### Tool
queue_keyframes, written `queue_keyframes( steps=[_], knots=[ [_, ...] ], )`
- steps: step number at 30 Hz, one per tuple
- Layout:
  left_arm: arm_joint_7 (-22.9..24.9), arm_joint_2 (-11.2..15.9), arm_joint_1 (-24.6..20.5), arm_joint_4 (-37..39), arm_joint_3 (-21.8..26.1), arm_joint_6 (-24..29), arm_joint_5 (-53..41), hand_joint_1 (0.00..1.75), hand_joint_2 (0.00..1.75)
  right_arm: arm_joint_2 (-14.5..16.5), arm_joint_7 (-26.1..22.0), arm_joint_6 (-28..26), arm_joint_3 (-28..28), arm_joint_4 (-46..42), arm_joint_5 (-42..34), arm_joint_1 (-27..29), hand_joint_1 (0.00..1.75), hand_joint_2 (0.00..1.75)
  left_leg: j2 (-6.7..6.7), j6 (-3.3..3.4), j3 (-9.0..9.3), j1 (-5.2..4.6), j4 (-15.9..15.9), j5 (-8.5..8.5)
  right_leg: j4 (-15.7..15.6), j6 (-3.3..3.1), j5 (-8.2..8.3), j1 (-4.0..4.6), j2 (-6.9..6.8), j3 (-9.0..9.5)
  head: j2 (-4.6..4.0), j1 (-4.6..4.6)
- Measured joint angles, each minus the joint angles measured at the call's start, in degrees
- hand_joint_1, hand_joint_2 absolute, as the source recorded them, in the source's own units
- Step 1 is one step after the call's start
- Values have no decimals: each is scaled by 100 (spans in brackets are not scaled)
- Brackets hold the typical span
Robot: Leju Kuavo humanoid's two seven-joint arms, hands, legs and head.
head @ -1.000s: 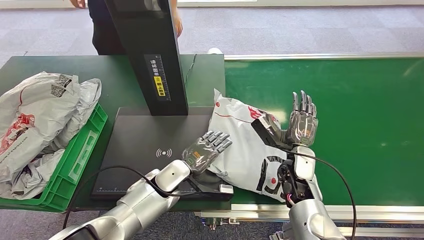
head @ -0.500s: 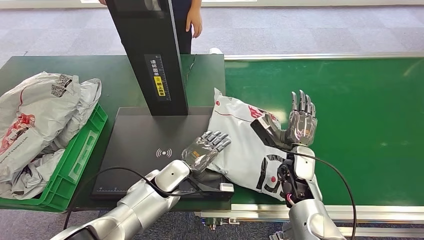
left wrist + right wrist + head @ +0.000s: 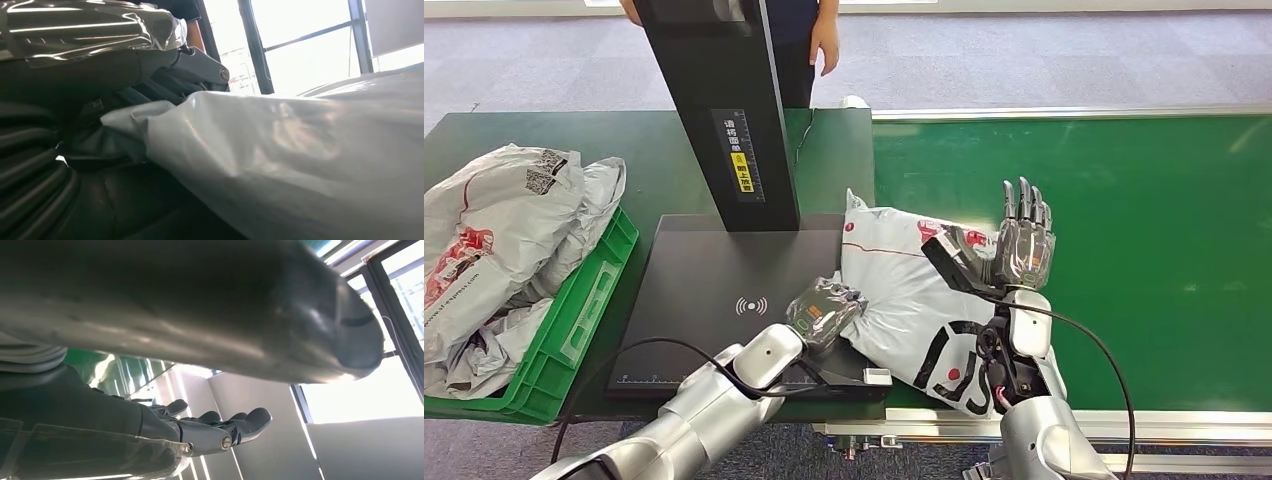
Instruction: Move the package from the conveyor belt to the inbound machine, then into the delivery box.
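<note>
Green crate [image 3: 574, 320] full of grey mailer bags [image 3: 494, 230], left of scanner.

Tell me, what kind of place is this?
Probably a parcel sorting station or a mock-up of one: a green conveyor belt, a black scanning stand, and a green crate heaped with grey mailer bags.
</note>
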Motion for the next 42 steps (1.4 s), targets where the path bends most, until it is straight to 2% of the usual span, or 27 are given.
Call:
queue_keyframes(
  steps=[9, 18, 20, 25, 32, 38, 42],
  knots=[
    [-91, 26, 65, -14, 22, 232, 89, 175, 175, 2, 4, 0, 13, 2, 11, -2, 0, 0, 0, 0, 0, 0, 0, 0, 0, 0, 0, 0, 1, 0, 0, 0],
    [-848, 51, 361, -542, 466, 684, 1185, 175, 175, -7, 81, 0, -3, 1, 28, 2, 0, 0, 1, 0, 0, 0, 0, 0, 0, 0, 0, 0, 1, -2, 0, -1],
    [-1001, 81, 521, -951, 577, 612, 1554, 175, 175, -18, 91, 0, -10, 2, 27, 5, 0, 0, 1, 0, -1, 0, 0, 0, 0, 0, 0, 0, 0, -2, 0, -1],
    [-1162, 249, 1119, -2526, 688, 308, 2421, 175, 175, -61, 104, 0, -32, 1, 19, 19, 0, 0, 1, 1, -4, 0, 0, -2, 0, 0, -1, 0, 0, -5, 0, -2],
    [-1131, 546, 1998, -4499, 680, 125, 2636, 175, 175, -114, 102, 0, -57, -2, 6, 108, 0, 0, 1, 1, -6, 0, -1, -3, -1, 1, -1, 0, 1, -7, 0, -1],
    [-1087, 660, 2380, -5495, 629, 194, 2483, 175, 175, -129, 129, 0, -78, -9, 10, 142, 0, 0, 2, 1, -5, 0, -1, -2, -1, 1, -1, 0, 1, -6, 0, -1],
    [-1058, 670, 2516, -5909, 656, 502, 2479, 175, 175, -132, 128, 0, -105, -64, 9, 203, 0, 0, 2, 1, -5, 0, -1, -2, -1, 1, -1, 0, 1, -6, 0, 0]
  ],
)
